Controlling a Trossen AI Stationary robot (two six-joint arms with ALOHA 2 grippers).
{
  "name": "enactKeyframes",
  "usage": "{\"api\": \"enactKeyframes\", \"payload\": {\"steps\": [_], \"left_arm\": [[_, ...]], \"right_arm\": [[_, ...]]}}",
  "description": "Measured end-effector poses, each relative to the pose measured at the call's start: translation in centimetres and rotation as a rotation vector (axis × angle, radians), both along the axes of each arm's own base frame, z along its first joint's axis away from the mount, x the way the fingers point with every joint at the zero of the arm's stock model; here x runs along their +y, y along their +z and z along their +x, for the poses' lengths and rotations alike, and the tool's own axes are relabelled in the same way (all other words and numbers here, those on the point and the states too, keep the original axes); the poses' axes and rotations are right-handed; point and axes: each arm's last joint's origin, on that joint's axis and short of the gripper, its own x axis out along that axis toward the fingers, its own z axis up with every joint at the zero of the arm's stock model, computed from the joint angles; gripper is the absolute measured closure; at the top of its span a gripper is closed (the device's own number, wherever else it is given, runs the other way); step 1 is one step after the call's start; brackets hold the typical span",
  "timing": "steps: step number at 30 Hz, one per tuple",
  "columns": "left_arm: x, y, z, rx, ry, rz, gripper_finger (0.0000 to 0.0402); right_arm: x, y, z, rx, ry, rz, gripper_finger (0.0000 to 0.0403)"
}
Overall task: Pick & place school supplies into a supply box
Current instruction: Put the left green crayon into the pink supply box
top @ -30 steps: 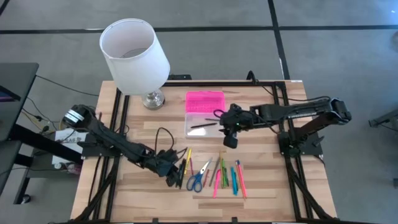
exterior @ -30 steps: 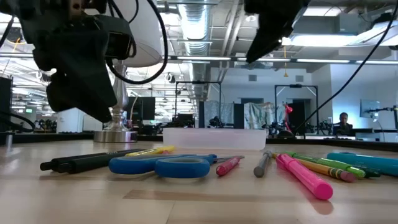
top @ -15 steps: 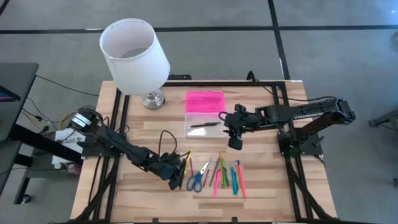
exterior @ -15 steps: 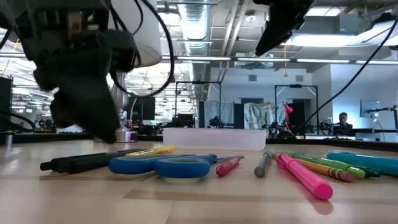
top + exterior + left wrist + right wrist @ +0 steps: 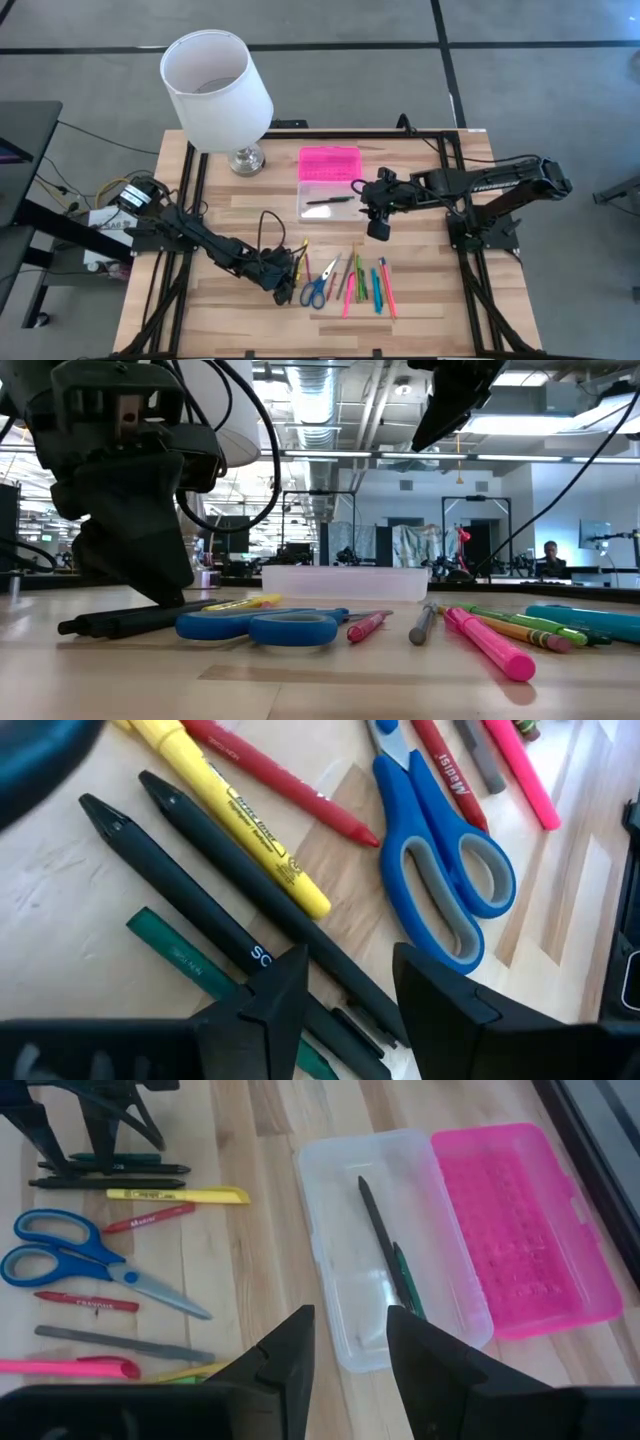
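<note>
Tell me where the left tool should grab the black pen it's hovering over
Probably mid-barrel, from straight above. The black pen lies flat, with a second black pen on one side and a green pen on the other, so the left tool, open, should straddle its barrel crosswise.

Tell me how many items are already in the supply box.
2. A black pen lies lengthwise in the clear base of the supply box, and a green pen lies beside it toward one end. The right gripper's fingers may hide more.

Two pens (image 5: 385,1245) inside supply box (image 5: 330,1170)
</note>
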Motion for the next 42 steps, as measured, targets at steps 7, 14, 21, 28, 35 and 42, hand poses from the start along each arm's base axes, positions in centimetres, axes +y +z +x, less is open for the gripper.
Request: {"api": "enactKeyframes", "payload": {"steps": [7,14,21,28,35,42], "left_arm": [[0.2,0.0,-0.4,0.048,0.023,-0.012,0.0256],[0.5,0.6,-0.9,0.141,0.044,0.017,0.0256],[0.4,1.6,-0.7,0.215,0.004,0.082,0.0255],[0.7,3.7,-1.0,0.166,0.015,0.061,0.0255],[0.4,6.0,-4.9,0.37,0.22,-0.09,0.0255],[-2.3,7.4,-10.7,0.713,0.516,-0.264,0.0255]], "right_arm": [[0.0,0.0,0.0,0.001,0.001,-0.001,0.0285],[-0.1,0.0,0.0,0.003,0.005,-0.006,0.0285],[-0.1,0.0,0.0,0.001,0.018,-0.016,0.0285],[-0.2,0.0,0.1,0.0,0.016,-0.019,0.0285],[-0.3,0.0,0.0,0.007,0.018,-0.021,0.0285],[-0.3,-0.1,0.0,0.016,0.031,-0.031,0.0285]]}}
